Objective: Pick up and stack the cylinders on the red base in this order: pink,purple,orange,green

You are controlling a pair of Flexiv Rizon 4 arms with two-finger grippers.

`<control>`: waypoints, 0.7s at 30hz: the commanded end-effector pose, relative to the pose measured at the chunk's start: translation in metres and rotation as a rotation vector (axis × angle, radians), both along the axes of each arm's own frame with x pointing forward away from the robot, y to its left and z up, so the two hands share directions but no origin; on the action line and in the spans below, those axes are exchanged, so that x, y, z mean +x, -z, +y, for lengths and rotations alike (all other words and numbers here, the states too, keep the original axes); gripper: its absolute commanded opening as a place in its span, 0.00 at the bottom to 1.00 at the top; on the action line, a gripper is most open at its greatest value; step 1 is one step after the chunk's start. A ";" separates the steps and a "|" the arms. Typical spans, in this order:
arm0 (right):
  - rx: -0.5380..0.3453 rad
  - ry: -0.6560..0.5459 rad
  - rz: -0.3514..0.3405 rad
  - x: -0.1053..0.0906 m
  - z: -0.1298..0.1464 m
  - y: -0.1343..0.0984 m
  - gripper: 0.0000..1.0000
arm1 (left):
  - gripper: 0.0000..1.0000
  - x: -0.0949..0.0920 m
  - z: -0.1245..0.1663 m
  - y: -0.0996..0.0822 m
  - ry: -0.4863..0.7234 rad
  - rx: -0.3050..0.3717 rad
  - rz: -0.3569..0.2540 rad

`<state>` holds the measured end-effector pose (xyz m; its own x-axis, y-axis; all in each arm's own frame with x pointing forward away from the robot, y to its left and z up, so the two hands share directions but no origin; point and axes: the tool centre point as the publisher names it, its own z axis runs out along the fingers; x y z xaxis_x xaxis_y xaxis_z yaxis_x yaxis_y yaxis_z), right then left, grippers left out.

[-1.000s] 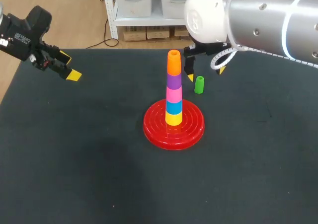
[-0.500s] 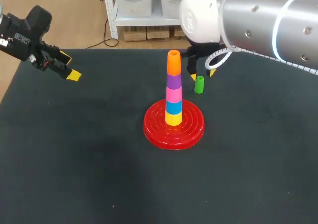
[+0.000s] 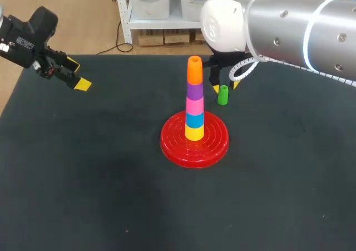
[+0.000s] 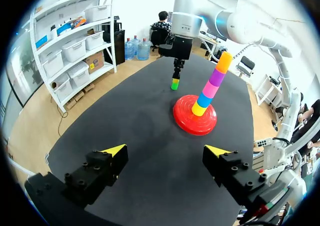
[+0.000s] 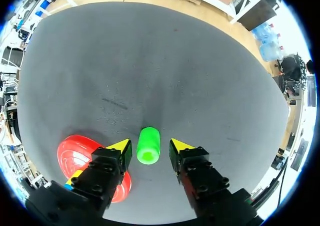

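The red base (image 3: 172,145) sits mid-worktop and carries a tower of yellow, blue, pink and purple cylinders topped by the orange cylinder (image 3: 194,70). Just beyond it the green cylinder (image 3: 222,95) stands upright between the fingers of the right gripper (image 3: 224,87), which are closing, not yet touching it.

In my judgement, an off-centre squeeze could tip or skid it on the dark, matte worktop (image 3: 83,178). Carrying it across could clip the narrow tower.

The left gripper (image 4: 165,153) hangs released and empty by the far left corner.
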<state>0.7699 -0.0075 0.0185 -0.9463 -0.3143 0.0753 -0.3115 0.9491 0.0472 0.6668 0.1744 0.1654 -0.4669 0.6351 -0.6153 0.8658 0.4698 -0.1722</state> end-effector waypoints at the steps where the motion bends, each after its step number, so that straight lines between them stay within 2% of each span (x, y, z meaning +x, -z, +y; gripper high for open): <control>1: -0.002 0.002 -0.005 -0.003 0.000 0.001 0.41 | 1.00 -0.001 0.001 0.001 0.001 -0.002 -0.003; 2: -0.004 0.003 -0.005 -0.003 0.000 0.001 0.31 | 1.00 -0.001 0.001 0.001 0.001 -0.002 -0.003; 3: -0.004 0.005 -0.005 -0.003 0.000 0.001 0.09 | 1.00 -0.001 0.001 0.001 0.001 -0.002 -0.003; 4: -0.009 0.010 -0.008 -0.004 0.000 0.000 0.00 | 1.00 -0.001 0.001 0.001 0.001 -0.002 -0.003; 9: -0.008 0.024 -0.042 -0.003 -0.003 -0.016 0.00 | 1.00 -0.001 0.001 0.001 0.001 -0.002 -0.003; 12: -0.029 0.025 -0.059 -0.003 -0.005 -0.038 0.00 | 1.00 -0.001 0.001 0.001 0.001 -0.002 -0.003; 14: -0.046 0.027 -0.054 -0.004 -0.007 -0.061 0.00 | 1.00 -0.001 0.001 0.001 0.001 -0.002 -0.003; 21: -0.041 -0.032 -0.049 -0.020 -0.007 -0.174 0.00 | 1.00 -0.001 0.001 0.001 0.001 -0.002 -0.003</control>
<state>0.7652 -0.0096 0.1285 -0.9403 -0.3357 0.0567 -0.3369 0.9415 -0.0128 0.6668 0.1744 0.1654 -0.4669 0.6351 -0.6153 0.8658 0.4698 -0.1722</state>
